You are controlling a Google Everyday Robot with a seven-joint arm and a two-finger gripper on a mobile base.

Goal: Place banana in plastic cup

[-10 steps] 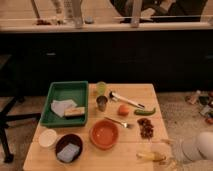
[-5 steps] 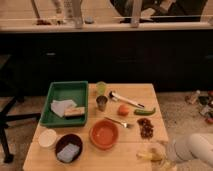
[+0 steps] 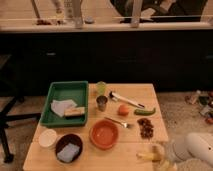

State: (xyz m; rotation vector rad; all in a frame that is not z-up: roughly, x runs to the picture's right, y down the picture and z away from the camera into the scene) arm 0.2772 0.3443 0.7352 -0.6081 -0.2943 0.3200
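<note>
The robot's pincer [image 3: 161, 155] hangs low over the near right corner of the wooden surface [image 3: 142, 91], fingers spread, at the right end of the banana [image 3: 146, 156]. The banana lies flat along the near edge; whether the fingers touch it cannot be told. The white arm [image 3: 200, 146] reaches in from beyond the right edge.

Well apart from the fruit, the plastic cup [image 3: 101, 87] stands upright near the far edge, about midway along it, with a steel cup [image 3: 102, 103] just in front of it.

A green tray [image 3: 65, 91] fills the far left part of the surface. A white bowl [image 3: 48, 137] and a dark bowl [image 3: 68, 146] sit at the near left corner, and an orange bowl [image 3: 104, 134] sits near the middle of the near edge.

Toward the right edge lie a fork [image 3: 117, 121], a small orange fruit [image 3: 123, 109] and a curved green vegetable [image 3: 144, 111].
</note>
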